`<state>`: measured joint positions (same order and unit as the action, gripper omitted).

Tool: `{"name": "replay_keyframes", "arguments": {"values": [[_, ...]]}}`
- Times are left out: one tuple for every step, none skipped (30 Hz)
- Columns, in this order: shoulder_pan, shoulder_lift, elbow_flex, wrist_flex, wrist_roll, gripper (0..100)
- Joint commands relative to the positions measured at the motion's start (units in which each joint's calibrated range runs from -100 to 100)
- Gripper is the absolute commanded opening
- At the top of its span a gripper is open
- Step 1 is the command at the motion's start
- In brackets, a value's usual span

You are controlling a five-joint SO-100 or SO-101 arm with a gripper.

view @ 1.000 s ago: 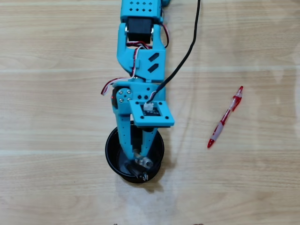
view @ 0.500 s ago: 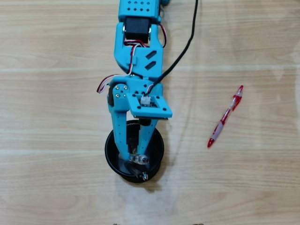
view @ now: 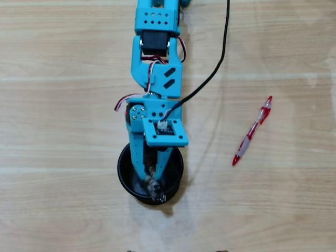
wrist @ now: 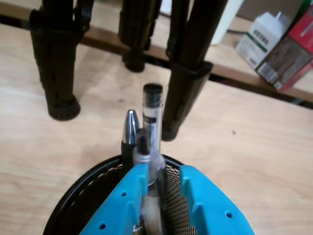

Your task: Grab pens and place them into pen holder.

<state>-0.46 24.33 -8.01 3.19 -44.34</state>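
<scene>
The blue arm point(view: 156, 89) is reaching down from 12 o'clock in the overhead view, and its jaws point(view: 152, 185) are hanging over the black pen holder point(view: 123, 173). The pen holder is sitting on the wooden surface point(view: 63, 131), near the bottom middle of that view.

In the wrist view, the two blue jaws point(wrist: 157, 188) are standing a little apart, with a clear pen point(wrist: 150, 129) sticking up in the gap between them. The pen is pointing toward 12 o'clock, with its black end on top. The jaws are opening, with a gap between the pen and the right jaw. A second pen with a shiny silver tip point(wrist: 130, 126) is standing just beside it, at 9 o'clock from it. Both pens are rising out of the pen holder point(wrist: 80, 193), whose mesh wall is showing behind the jaws.

The red pen point(view: 252, 131) is lying on the surface well apart from the holder, at about 2 o'clock from it in the overhead view.
</scene>
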Motion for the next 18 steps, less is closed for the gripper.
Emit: {"name": "replay_keyframes", "arguments": {"values": [[-0.18,-4.55,1.09,-4.09,-0.3,8],[-0.26,-5.06,1.9,-5.38,-0.3,8],[-0.34,-5.74,2.53,-6.67,-0.2,8],[-0.42,-6.58,3.08,-7.87,-0.14,8],[-0.91,-7.6,3.53,-8.73,-0.14,8],[-1.47,-8.86,3.71,-8.99,-0.14,8],[-2.04,-10.3,3.89,-8.73,0.38,8],[-2.84,-11.74,3.89,-8.64,1.79,8],[-4.05,-13.34,3.8,-8.64,3.88,8],[-5.42,-14.95,3.89,-8.13,6.18,8],[-7.12,-16.64,3.89,-5.89,8.22,8],[-8.89,-18.25,3.71,-1.42,9.89,8],[-10.91,-19.6,3.17,4.76,11.51,8],[-13.0,-20.61,2.99,11.3,13.5,8],[-15.18,-21.63,3.17,18.17,15.69,8],[-17.44,-22.56,3.26,24.62,17.68,8],[-19.46,-23.15,3.08,30.98,19.56,8],[-21.55,-23.74,2.99,36.56,21.34,8]]}}
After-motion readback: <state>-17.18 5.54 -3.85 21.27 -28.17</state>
